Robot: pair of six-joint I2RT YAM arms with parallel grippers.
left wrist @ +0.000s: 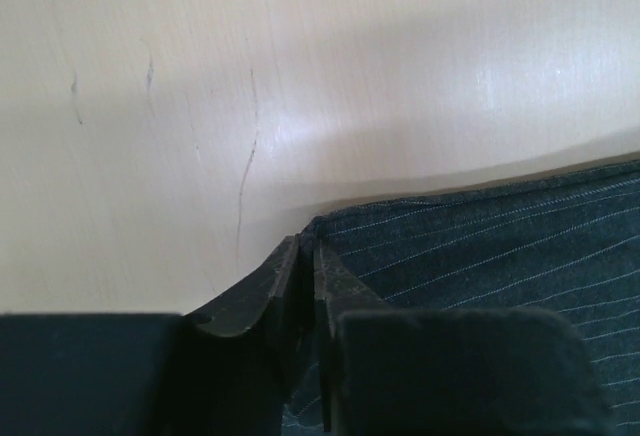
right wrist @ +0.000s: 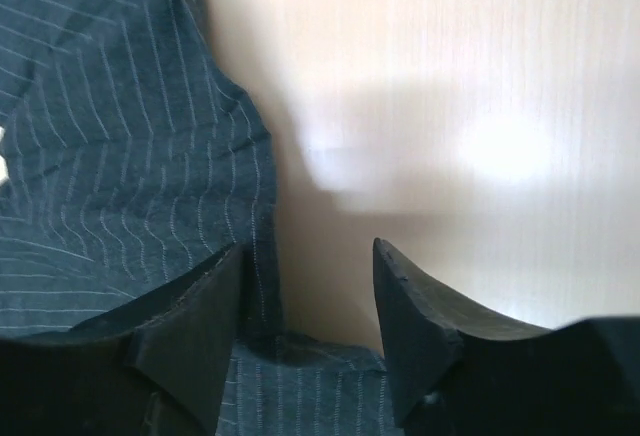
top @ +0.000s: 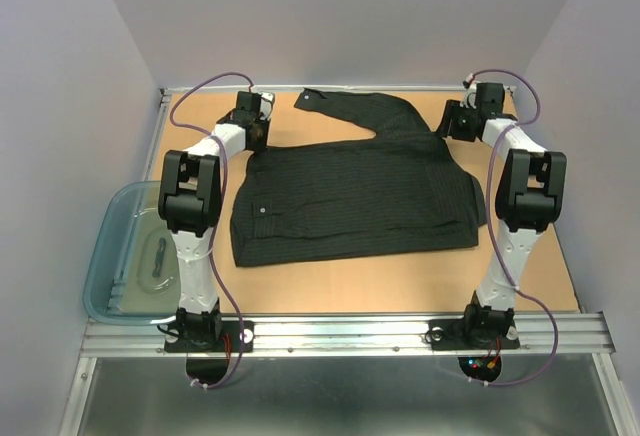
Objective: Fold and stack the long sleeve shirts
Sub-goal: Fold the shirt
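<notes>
The black pinstriped long sleeve shirt (top: 350,196) lies folded flat in the middle of the table, one cuffed sleeve (top: 330,102) reaching toward the far edge. My left gripper (top: 254,132) is low at the shirt's far left corner. In the left wrist view its jaws (left wrist: 306,248) stand a narrow slit apart, with the shirt's corner (left wrist: 500,246) right at the tips. My right gripper (top: 453,122) is at the shirt's far right edge. There its jaws (right wrist: 308,251) are open, with the fabric edge (right wrist: 120,136) beside the left finger and a fold beneath them.
A translucent blue-grey plastic tub (top: 105,256) holding a few small items sits on the table's left side beside the left arm. Bare wooden tabletop (top: 400,276) shows in front of the shirt. Walls close in the far, left and right sides.
</notes>
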